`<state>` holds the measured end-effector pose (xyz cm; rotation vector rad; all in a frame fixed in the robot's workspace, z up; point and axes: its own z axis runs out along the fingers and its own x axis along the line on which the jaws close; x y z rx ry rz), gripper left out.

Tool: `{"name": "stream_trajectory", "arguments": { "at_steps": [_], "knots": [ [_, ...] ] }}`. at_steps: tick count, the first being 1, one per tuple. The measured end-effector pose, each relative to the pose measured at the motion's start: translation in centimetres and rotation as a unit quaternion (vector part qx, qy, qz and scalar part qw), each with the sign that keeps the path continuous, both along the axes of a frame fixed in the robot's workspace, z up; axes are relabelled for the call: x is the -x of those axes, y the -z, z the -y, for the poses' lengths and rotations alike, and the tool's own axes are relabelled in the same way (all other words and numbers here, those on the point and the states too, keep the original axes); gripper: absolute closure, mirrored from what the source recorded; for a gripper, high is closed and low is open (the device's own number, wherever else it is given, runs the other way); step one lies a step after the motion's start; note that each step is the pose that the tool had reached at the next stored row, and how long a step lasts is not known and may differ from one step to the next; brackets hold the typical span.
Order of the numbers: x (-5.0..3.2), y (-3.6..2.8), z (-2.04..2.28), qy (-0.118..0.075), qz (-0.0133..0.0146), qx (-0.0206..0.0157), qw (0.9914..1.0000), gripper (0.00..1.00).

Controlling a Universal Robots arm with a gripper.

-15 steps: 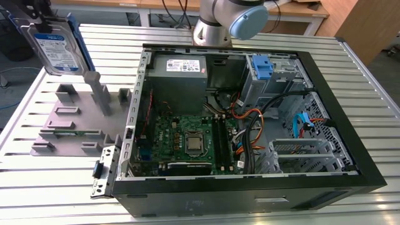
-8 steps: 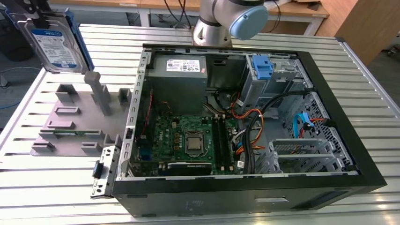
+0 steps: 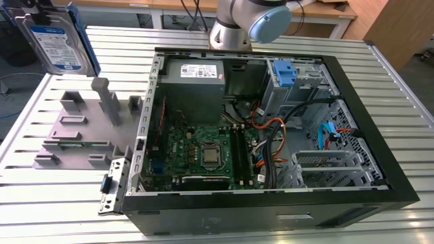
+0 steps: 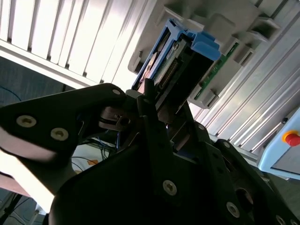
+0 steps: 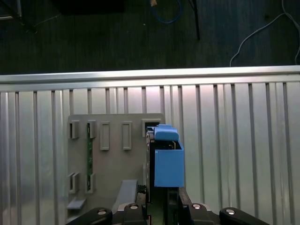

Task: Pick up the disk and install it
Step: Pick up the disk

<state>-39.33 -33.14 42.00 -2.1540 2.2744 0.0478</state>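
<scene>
In the exterior view, I take the grey fixture (image 3: 81, 129) on the slatted metal table (image 3: 61, 223) as my reference. The disk (image 3: 58, 43) stands upright on edge, lifted clear of the fixture and past its far end, toward the exterior view's left. Its white-and-blue label faces the camera and a blue bracket (image 3: 87, 46) runs along its side. The open computer case (image 3: 379, 152) sits just beside the fixture on the exterior view's right, with the motherboard (image 3: 203, 147) lying inside it. The arm (image 3: 247, 20) rises beyond the case, well apart from the fixture.

In the second wrist view, I look along the black gripper (image 4: 164, 105) toward the fixture (image 4: 234, 23). 2 fingers (image 4: 149, 101) are closed on the disk (image 4: 176, 65), 1 on each flat side, and the connector edge faces back toward the camera. I cannot tell from this angle whether the disk touches the fixture.

In the first wrist view, I look straight down on the fixture (image 5: 112, 159) with its rows of slots. The disk (image 5: 166, 164) is held edge-on over the fixture's side edge, its blue bracket uppermost, and the gripper (image 5: 164, 208) is clamped on it from both sides.
</scene>
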Motion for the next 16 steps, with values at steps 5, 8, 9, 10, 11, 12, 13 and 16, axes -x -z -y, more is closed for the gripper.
{"name": "stream_trajectory", "arguments": {
  "at_steps": [5, 8, 9, 10, 11, 12, 13, 16],
  "knots": [
    [0.0, -0.7, 0.0, 0.0, 0.0, 0.0, 1.0, 0.65],
    [0.0, -1.13, -0.01, 0.0, 0.0, 0.0, 1.0, 0.65],
    [0.0, -1.27, -0.01, 0.0, 0.0, 0.0, 1.0, 0.65],
    [0.0, -1.41, 0.0, 0.0, 0.0, 0.0, 1.0, 0.65],
    [0.0, -1.55, -0.01, 0.0, 0.0, 0.0, 1.0, 0.65],
    [0.0, -1.69, -0.01, 0.0, 0.0, 0.0, 1.0, 0.65],
    [0.0, -1.84, -0.01, 0.0, -0.0001, 0.0, 1.0, 0.65],
    [0.0, -2.26, -0.01, 0.0, 0.0, 0.0, 1.0, 0.65]
  ]
}}
